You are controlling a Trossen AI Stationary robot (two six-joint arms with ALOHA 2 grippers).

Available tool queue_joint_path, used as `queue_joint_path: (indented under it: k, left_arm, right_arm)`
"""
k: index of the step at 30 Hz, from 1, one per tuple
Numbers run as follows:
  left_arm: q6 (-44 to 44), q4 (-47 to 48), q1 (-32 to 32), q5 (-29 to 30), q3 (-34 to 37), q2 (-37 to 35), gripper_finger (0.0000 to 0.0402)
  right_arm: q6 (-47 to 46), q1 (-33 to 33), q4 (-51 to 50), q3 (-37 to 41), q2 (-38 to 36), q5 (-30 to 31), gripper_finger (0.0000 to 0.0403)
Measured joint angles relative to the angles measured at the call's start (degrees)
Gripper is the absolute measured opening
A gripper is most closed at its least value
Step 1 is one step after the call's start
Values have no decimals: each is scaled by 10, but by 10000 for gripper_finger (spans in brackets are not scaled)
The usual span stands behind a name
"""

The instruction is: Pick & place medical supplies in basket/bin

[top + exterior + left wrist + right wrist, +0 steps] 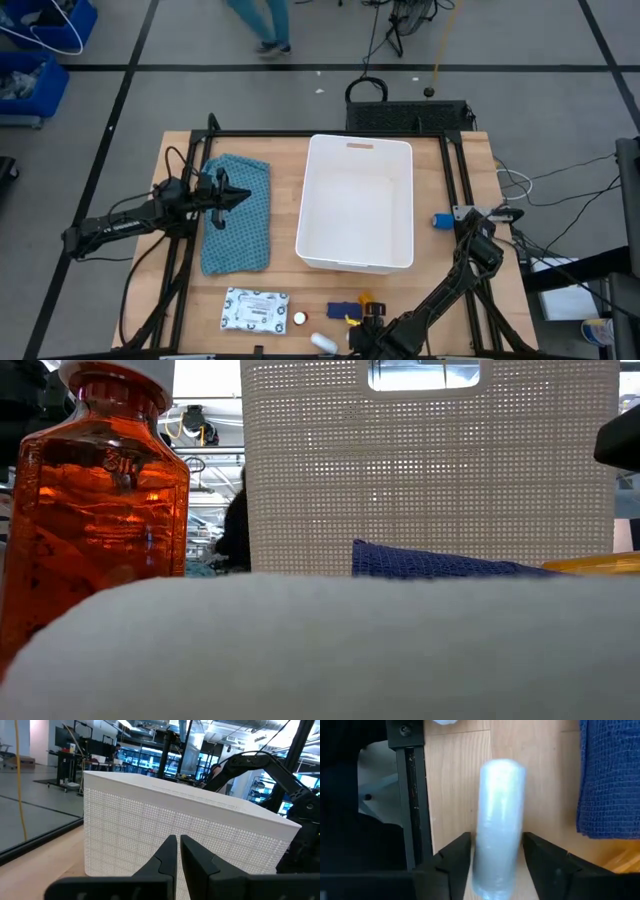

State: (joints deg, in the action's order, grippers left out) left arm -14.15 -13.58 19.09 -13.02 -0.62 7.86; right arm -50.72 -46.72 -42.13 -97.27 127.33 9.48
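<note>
A white wrapped roll (499,820) lies on its side on the wood at the table's near edge (322,342), and my right gripper (497,837) has come down on it from above. Close by are an orange pill bottle (95,500) standing upright with a white cap (300,320), a flat white printed packet (255,309) and a blue piece (343,310). The white bin (357,203) stands mid-table. My left gripper (178,840) is shut on nothing, level above the teal cloth (236,213) and pointing at the bin. My right gripper has the white roll's two long sides (481,851) between its two fingers, near the middle of the roll. The fingers come steeply from above and lie across the roll. The roll lies flat on the table.
A dark frame rail (415,800) runs beside the roll along the near edge. A yellow piece (365,298) lies by the blue piece, and a small blue item (441,220) lies to the right of the bin. A person walks on the floor beyond the table (265,25).
</note>
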Motion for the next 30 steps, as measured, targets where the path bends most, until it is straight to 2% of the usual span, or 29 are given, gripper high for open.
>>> queue_joint_path:
  k: [9,15,20,30]
  left_arm:
    - [0,0,0,0,0,0,26]
    - [0,0,0,0,0,0,26]
    - [0,0,0,0,0,0,26]
    - [3,0,0,0,0,0,26]
  right_arm:
    - [4,0,-4,4,-22,7,40]
    - [8,0,-12,3,-75,23,38]
    - [9,0,-21,3,-121,39,54]
    - [37,0,-19,3,-200,58,48]
